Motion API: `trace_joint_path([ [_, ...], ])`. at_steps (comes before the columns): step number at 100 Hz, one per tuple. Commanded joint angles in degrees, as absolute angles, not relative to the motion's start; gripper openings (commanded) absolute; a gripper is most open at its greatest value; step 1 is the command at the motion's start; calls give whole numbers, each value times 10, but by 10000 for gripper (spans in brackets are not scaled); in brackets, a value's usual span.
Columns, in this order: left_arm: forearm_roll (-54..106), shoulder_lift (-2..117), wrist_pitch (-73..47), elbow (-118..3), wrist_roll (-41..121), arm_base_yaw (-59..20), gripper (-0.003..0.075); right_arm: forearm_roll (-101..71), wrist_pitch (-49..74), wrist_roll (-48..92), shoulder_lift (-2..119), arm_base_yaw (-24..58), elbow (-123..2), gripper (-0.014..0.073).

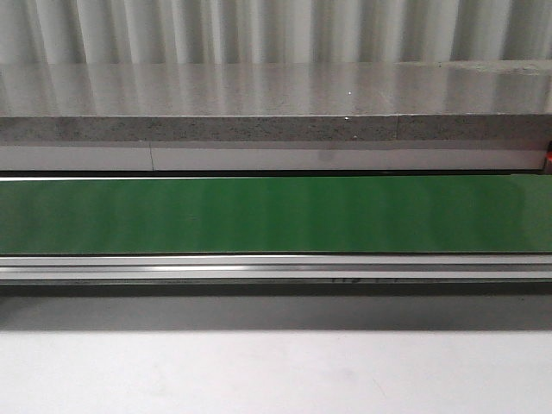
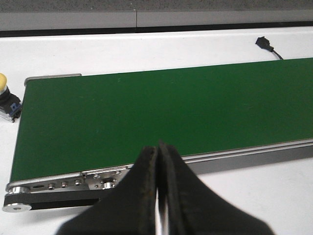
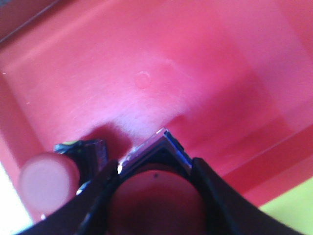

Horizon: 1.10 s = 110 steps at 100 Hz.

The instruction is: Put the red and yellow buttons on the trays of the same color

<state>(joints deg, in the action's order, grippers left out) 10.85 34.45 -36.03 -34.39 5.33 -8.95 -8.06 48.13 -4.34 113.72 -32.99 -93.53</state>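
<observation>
Right wrist view: the right gripper (image 3: 155, 196) has its two dark fingers (image 3: 215, 200) spread just wide enough to clasp a red button (image 3: 155, 200) between them, the round red cap filling the gap and the button's metallic, blue-edged body (image 3: 155, 149) projecting beyond the fingertips. The held button sits low over the floor of the red tray (image 3: 161, 63), though whether its base touches the floor cannot be told. Just beside it, toward one tray wall, a second red button (image 3: 49, 183) stands on the tray floor, its pale red cap blurred and its dark body (image 3: 85, 149) behind it. A small circular mould mark shows near the middle of the tray floor. Past the tray's near rim, a strip of yellow-green surface (image 3: 293, 210) appears at the corner of the view; what it belongs to cannot be told.

Left wrist view: the left gripper (image 2: 159, 196) has its fingers (image 2: 132, 196) pressed together with nothing between them, only a thin seam visible. It hangs over the near edge of the green conveyor belt (image 2: 161, 117), close to the roller end with its row of bolts in the metal side rail (image 2: 73, 183). Off that end of the belt, on the white bench (image 2: 146, 49), a yellow button (image 2: 7, 98) with a dark and blue body rests near the belt's corner. A black cable plug (image 2: 264, 43) lies on the bench beyond the belt's far edge.

Front view: the green belt (image 1: 276, 216) spans the whole width, framed by a metal rail (image 1: 276, 267), with the white bench (image 1: 276, 371) in front. Neither arm appears here.
</observation>
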Motion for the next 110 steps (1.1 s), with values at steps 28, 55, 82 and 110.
trace_joint_path([
  [28, 116, 345, -324, -360, 54, -94, -20, -120, 410, -44, 1154, -335, -956, 164],
  [55, 116, 345, -324, -360, 54, -94, -20, -125, 395, -43, 1158, -335, -956, 339],
  [82, 116, 345, -324, -360, 54, -94, -20, -125, 386, -43, 1157, -335, -956, 522],
  [110, 116, 345, -324, -360, 54, -94, -20, -122, 387, -34, 1117, -334, -953, 522],
])
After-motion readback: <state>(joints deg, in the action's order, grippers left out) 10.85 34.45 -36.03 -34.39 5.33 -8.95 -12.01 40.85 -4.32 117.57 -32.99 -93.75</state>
